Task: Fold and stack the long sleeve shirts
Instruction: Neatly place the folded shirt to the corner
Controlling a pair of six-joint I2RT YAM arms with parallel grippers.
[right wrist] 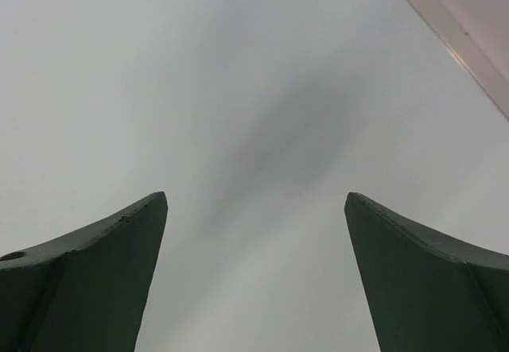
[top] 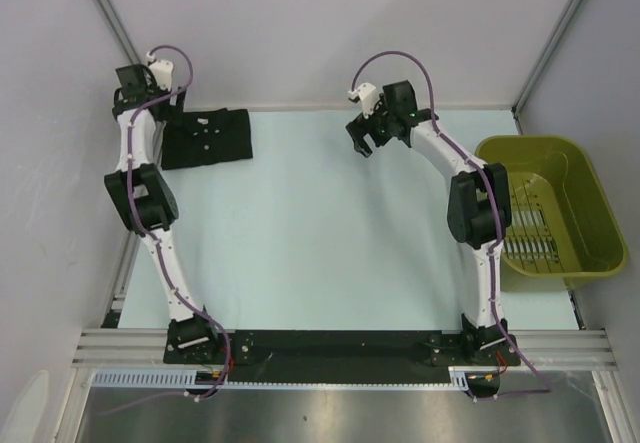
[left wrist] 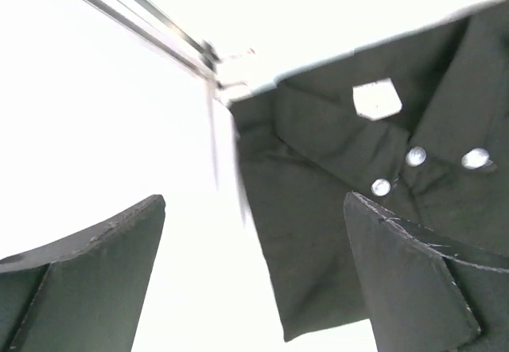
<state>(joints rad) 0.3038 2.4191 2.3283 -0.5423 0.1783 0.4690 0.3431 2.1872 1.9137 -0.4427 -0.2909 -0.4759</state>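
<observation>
**One folded shirt at the far left corner; both sets of fingers spread, holding nothing.**

You have the black shirt (top: 205, 135) lying folded flat at the far left corner of the table (top: 330, 223), collar and buttons up. The left fingers (left wrist: 95, 272) hang spread wide over its left edge, gripping nothing. The right fingers (right wrist: 95, 272) are likewise spread over bare table near the far middle, well apart from the shirt. I judge this shirt placed. Your next move calls for lifting clear without snagging the cloth, then locating another shirt. None shows on the table or in the green basket (top: 600, 213) at the right. Nothing stands in the way.
</observation>
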